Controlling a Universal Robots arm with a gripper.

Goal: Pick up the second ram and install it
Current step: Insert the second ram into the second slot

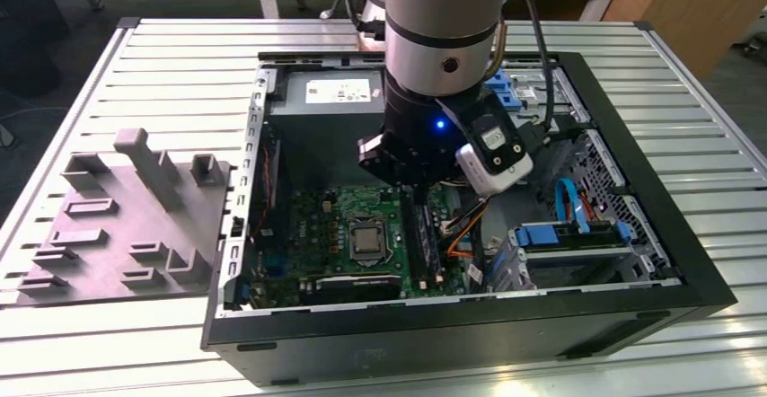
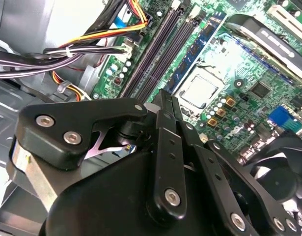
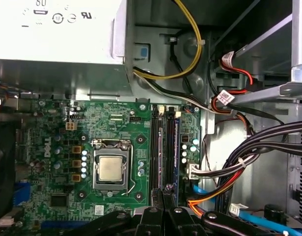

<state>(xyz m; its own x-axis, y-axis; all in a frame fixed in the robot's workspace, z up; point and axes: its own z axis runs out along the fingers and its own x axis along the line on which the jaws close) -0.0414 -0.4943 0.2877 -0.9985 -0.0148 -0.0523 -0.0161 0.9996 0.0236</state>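
Down inside the open computer case [image 1: 707, 285], the pincer [image 3: 166, 190] has its fingers pressed together, with nothing visible between them. Its tips sit at one end of the memory slots [image 3: 160, 147] on the green motherboard [image 3: 52, 147] (whether they touch a slot I cannot tell). The second ram [image 3: 176, 147] is not in the grasp. It stands upright in the slot farthest from the processor [image 3: 111, 168], showing as a thin blue edge just beside the tips.

In the second wrist view, a blue-green strip [image 2: 197, 46] with small chips runs along the slots on the processor's side (I cannot tell whether it is the same stick). Past the slots, bundled cables [image 3: 249, 157] in black, red, orange and yellow cross the case floor, and the silver power supply [image 3: 57, 44] sits above the board.

In the exterior view the case lies on its side on a slatted metal table [image 1: 156, 56]. A grey holder tray [image 1: 120, 226] rests just beside it, on the exterior view's left.
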